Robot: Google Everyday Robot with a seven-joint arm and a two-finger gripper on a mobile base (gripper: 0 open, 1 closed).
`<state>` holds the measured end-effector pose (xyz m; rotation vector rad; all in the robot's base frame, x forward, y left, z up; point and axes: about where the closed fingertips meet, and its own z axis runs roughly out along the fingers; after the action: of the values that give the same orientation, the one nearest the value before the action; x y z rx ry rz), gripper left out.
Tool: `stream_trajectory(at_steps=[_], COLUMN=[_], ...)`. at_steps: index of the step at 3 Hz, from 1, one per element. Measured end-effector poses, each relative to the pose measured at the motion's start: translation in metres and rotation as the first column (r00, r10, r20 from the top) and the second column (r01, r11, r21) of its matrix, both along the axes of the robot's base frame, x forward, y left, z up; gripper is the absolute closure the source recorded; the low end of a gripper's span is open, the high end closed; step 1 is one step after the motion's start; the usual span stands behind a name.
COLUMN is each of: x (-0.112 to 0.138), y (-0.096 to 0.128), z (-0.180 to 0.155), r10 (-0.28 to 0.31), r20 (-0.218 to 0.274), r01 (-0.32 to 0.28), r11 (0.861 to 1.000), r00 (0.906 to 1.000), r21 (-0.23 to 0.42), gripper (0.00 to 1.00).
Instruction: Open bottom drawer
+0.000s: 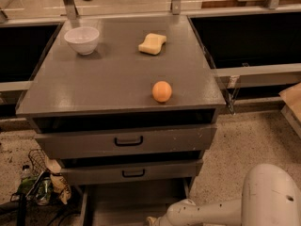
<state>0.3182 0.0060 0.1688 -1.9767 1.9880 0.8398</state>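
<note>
The grey cabinet [117,86] shows two drawer fronts with black loop handles, the upper [128,141] and the middle [133,173]. Below them the bottom drawer [134,204] stands pulled out toward me. I see its bare grey floor and side rails, while its front and handle are cut off by the lower edge of the camera view. My white arm [211,213] comes in from the lower right. The gripper [151,220] sits at the very bottom edge over the near end of the pulled-out drawer, mostly out of frame.
On the cabinet top are a white bowl [82,39], a yellow sponge [152,43] and an orange [162,91]. A wire basket with bottles and packets [40,180] stands on the floor at the left. Dark counter recesses flank the cabinet.
</note>
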Motion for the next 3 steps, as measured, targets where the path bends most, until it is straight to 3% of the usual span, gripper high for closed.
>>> stream_trajectory(at_steps=[1, 2, 3], x=[0.0, -0.011, -0.011], y=[0.003, -0.005, -0.005], z=[0.002, 0.008, 0.008], r10=[-0.02, 0.011, 0.011], r20=[-0.017, -0.022, -0.022], r01=[0.021, -0.01, -0.01], r11=[1.0, 0.998, 0.998], r00=[0.9996, 0.9997, 0.9997], r21=[0.021, 0.061, 0.061], gripper=[0.0, 0.0, 0.0])
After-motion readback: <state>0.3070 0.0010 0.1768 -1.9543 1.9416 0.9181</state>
